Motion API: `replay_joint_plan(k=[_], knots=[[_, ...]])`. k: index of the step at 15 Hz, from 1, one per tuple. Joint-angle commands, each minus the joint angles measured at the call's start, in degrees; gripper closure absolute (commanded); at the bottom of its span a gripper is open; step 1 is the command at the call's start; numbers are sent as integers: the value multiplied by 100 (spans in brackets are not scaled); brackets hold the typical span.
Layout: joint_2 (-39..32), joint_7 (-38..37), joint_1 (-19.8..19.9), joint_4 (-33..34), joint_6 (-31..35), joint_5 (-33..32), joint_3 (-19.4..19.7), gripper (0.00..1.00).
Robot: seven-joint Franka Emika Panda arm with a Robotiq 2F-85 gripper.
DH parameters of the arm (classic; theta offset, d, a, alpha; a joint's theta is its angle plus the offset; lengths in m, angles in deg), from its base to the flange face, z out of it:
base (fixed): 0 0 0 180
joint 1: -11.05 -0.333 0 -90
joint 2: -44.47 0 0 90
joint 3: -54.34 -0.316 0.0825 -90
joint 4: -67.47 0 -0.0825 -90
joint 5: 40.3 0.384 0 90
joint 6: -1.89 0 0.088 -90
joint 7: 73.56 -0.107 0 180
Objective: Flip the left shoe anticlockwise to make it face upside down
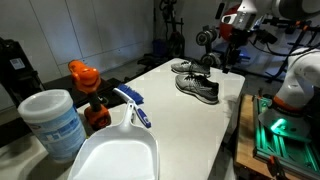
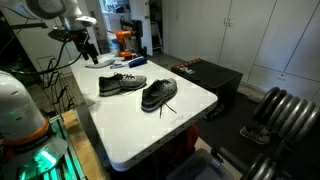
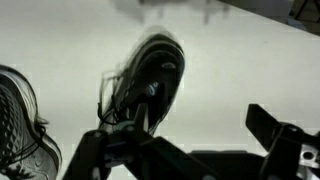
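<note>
Two dark mesh running shoes with white soles stand upright, side by side, on the white table (image 1: 215, 120). One shoe (image 1: 197, 88) (image 2: 158, 95) lies nearer the table's middle. The matching shoe (image 1: 184, 68) (image 2: 122, 84) lies nearer the arm. My gripper (image 1: 222, 57) (image 2: 88, 52) hangs above the table edge beside the shoes and touches neither. In the wrist view my gripper (image 3: 200, 125) is open and empty. There, one shoe (image 3: 150, 80) lies beyond the left finger and the second shoe (image 3: 20, 120) is cut off at the left edge.
An orange object (image 1: 85, 75), a white tub with a blue label (image 1: 52, 122), a white dustpan (image 1: 115, 150) and a blue-handled brush (image 1: 132, 105) stand at one end of the table. A black box (image 2: 205, 72) sits beside the table.
</note>
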State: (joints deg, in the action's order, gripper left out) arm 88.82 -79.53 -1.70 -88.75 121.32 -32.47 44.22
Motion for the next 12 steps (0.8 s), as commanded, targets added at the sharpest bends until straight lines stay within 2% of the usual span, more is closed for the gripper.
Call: replay_joint_plan(k=[1, 5, 12], knots=[[-420, 211, 275, -152, 264, -101, 232, 0], [-660, 253, 620, -240, 656, -298, 389, 0], [-1584, 220, 771, -239, 1069, -180, 597, 0]])
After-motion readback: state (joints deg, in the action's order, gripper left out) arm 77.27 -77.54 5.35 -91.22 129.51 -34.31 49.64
